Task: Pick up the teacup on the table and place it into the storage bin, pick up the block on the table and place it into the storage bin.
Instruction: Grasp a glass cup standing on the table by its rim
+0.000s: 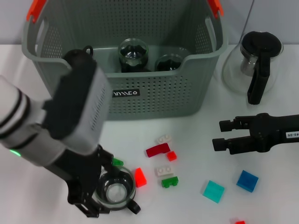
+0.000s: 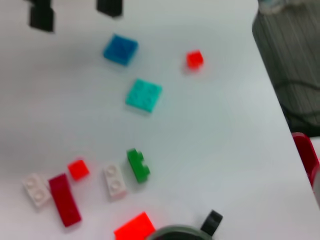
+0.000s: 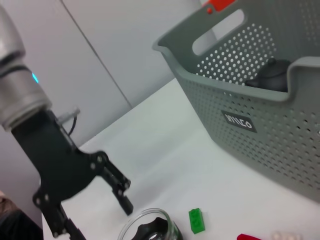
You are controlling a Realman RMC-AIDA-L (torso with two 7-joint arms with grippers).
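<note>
Left gripper [image 1: 112, 198]: low at the near left of the table, fingers spread wide and still above and to the left of the teacup [image 1: 115, 189]; not closed on the glass.
Teacup: clear glass with a black handle, upright on the white table [image 1: 196, 144], just right of the left gripper's fingers; only its rim and handle show at the edge of the left wrist view.
Right gripper [image 1: 220, 135]: hovers over the right side of the table, fingers parted and holding nothing, well apart from the cup.
Storage bin [image 1: 154, 95]: grey-green perforated basket at the back centre, orange handle clips, small black label on its front wall; dark glassware already stands inside, and the right wrist view shows a small dark teapot [image 3: 268, 77] in it.
Blocks: scattered on the table in front of the bin — a dark red bar [image 1: 157, 150], a small red one [image 1: 172, 156], two white ones [image 1: 164, 170], a green one [image 1: 170, 181], a bright orange-red one [image 1: 140, 177] just beside the cup, a teal square [image 1: 213, 191], a blue square [image 1: 247, 180].
Glass carafe [image 1: 254, 65]: black lid and handle, standing right of the bin.
</note>
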